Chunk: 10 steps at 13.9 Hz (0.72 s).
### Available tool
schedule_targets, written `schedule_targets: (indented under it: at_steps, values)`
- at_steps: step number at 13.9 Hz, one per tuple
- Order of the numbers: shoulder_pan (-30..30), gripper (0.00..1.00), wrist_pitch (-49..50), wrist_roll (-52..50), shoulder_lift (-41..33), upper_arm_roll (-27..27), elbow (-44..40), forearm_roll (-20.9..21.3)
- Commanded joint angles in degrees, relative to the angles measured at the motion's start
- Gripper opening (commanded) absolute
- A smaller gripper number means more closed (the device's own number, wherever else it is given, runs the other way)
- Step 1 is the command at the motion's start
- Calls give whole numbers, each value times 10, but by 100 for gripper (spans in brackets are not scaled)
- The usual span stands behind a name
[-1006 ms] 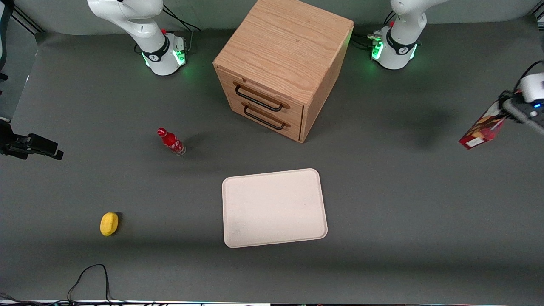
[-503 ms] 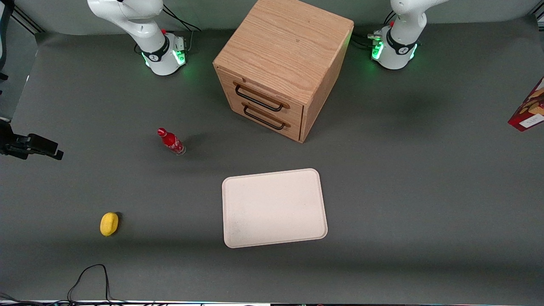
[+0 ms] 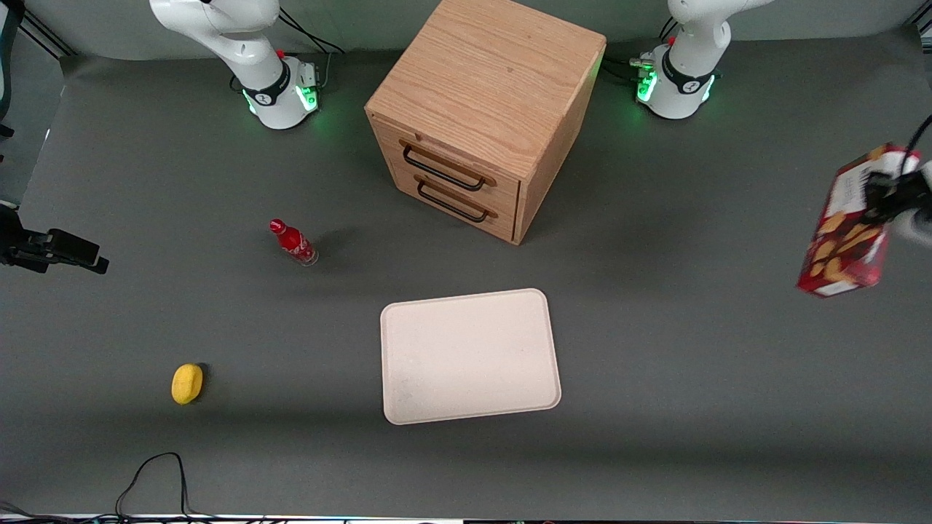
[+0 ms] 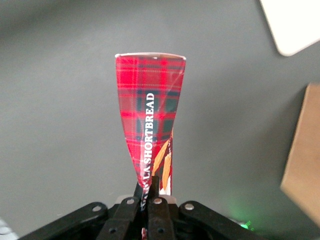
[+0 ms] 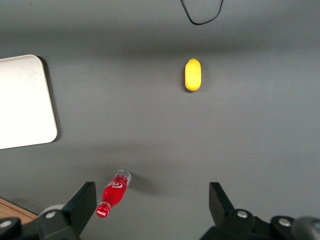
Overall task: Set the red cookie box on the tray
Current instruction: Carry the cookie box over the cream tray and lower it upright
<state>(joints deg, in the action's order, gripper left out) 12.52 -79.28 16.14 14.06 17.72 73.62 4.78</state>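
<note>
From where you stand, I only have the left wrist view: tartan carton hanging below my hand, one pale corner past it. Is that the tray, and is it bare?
Observer: Yes. In the front view the tray lies flat with nothing on it, nearer the camera than the wooden cabinet.
Operator: Where is my hand relative to it?
Observer: The hand is up in the air toward the working arm's end of the table, shut on the red cookie box, well off the tray.
Operator: Anything else down there?
Observer: A small red bottle and a yellow object, both toward the parked arm's end.
</note>
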Motion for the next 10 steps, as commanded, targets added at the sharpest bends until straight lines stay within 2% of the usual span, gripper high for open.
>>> schedule_targets:
  at_steps: [1,4,7,10]
  values:
    - [-118,0,29,-204,84,-2,-113,18]
    - [-226,0,14,-363,139,-4,-175,18]
    - [-322,0,-40,-505,176,-10,-197,22]
    - [-369,0,-57,-556,195,-13,-203,41]
